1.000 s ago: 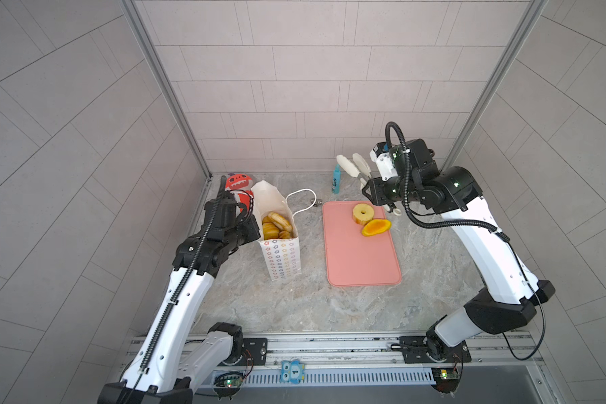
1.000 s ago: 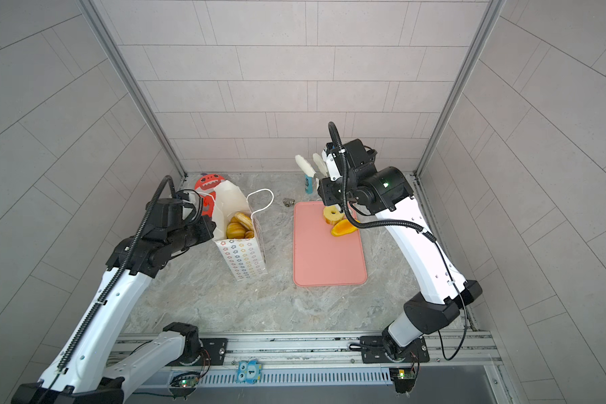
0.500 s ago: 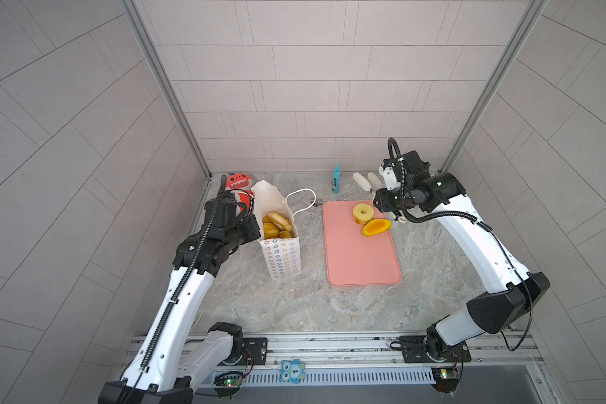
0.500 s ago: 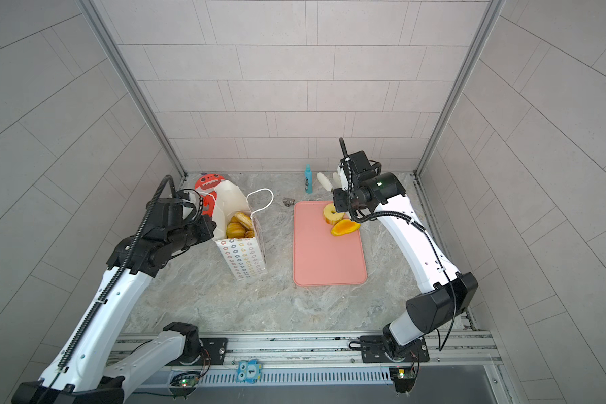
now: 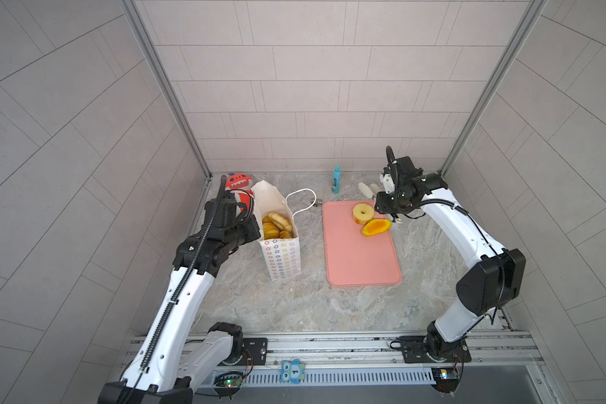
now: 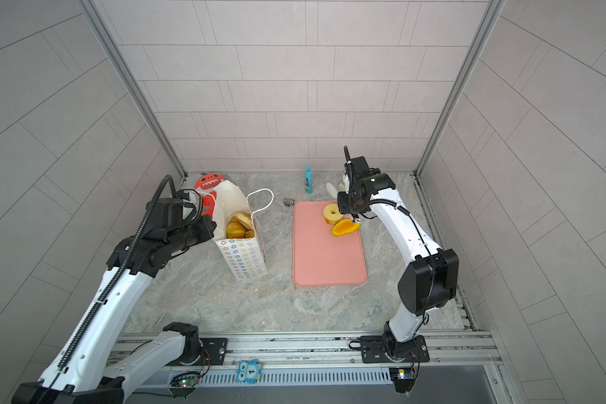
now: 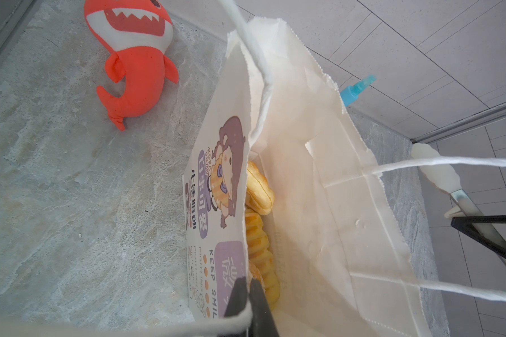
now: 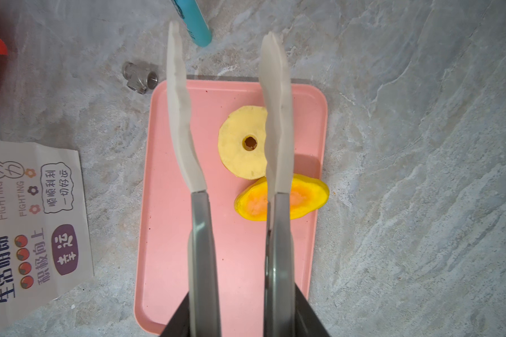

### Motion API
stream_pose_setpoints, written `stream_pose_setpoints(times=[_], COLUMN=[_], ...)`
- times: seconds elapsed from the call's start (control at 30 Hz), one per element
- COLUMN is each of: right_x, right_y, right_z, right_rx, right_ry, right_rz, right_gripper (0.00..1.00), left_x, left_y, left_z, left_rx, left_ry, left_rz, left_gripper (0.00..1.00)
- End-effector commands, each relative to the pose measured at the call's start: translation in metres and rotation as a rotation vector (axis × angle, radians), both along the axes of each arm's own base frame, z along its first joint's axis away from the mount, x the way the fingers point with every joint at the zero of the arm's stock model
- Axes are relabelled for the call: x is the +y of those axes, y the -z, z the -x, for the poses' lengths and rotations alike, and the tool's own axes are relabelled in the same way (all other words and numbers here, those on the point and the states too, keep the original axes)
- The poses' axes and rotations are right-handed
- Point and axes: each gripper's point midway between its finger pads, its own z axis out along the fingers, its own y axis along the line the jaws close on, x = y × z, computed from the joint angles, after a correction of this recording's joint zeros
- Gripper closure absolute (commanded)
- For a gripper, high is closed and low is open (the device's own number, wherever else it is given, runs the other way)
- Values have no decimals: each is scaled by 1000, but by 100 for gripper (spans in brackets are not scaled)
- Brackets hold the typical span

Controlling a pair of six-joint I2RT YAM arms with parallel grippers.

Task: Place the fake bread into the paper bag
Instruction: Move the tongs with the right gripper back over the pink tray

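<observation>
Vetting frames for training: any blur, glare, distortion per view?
In both top views: wide-angle splay on the walls, even light, no glare. Left wrist: paper bag sharp, near cord handle soft. Right wrist: sharp; right gripper throws a soft shadow on the pink tray.

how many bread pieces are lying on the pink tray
2: a pale ring near the far end of the pink tray, and an orange oval piece beside it.

Pink tray point(image 5: 359, 266): pale ring point(image 5: 357, 214) and orange slice point(image 5: 376, 226) touching, at far right corner.
Paper bag point(image 5: 283, 260): upright, left of tray, buns point(image 5: 276, 225) inside.
Right gripper point(image 5: 368, 188): by that corner, fingers apart.
</observation>
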Motion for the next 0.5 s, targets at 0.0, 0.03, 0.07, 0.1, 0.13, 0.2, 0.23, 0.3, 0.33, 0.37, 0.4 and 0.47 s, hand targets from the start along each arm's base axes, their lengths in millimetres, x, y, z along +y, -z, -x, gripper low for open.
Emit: stream_pose_setpoints(times=[0.0,0.03,0.07,0.1,0.13,0.2,0.23,0.3,0.33,0.37,0.4,0.47], right_x=[-6,-7,-8,-8,-9,-11,-12,-13,-14,-15,-16,-19], right_y=[5,10,15,20,24,34,37,44,47,49,52,55], right_z=[-5,-5,-5,-4,-4,-3,-3,0,0,1,1,3], right_rx=[3,17,32,51,63,99,111,143,153,161,164,170], right_ry=[22,27,29,30,31,35,38,41,41,40,40,40], right_rz=[-6,-6,-8,-12,-13,-6,-3,12,17,24,31,49], right_gripper=[59,58,59,58,59,58,58,58,58,58,58,58], left_x=[2,2,2,2,1,1,1,1,1,1,1,1], left_y=[4,5,5,5,6,6,6,6,7,6,7,7], left_z=[4,4,4,4,4,3,3,4,4,4,3,3], left_rx=[14,16,15,15,17,18,19,17,18,17,19,19], left_ry=[0,0,1,1,2,3,4,4,2,2,3,3], left_rz=[-5,-5,-4,-3,-4,-3,-3,-3,-4,-4,-3,-2], left_gripper=[94,94,94,94,94,94,94,94,94,94,94,94])
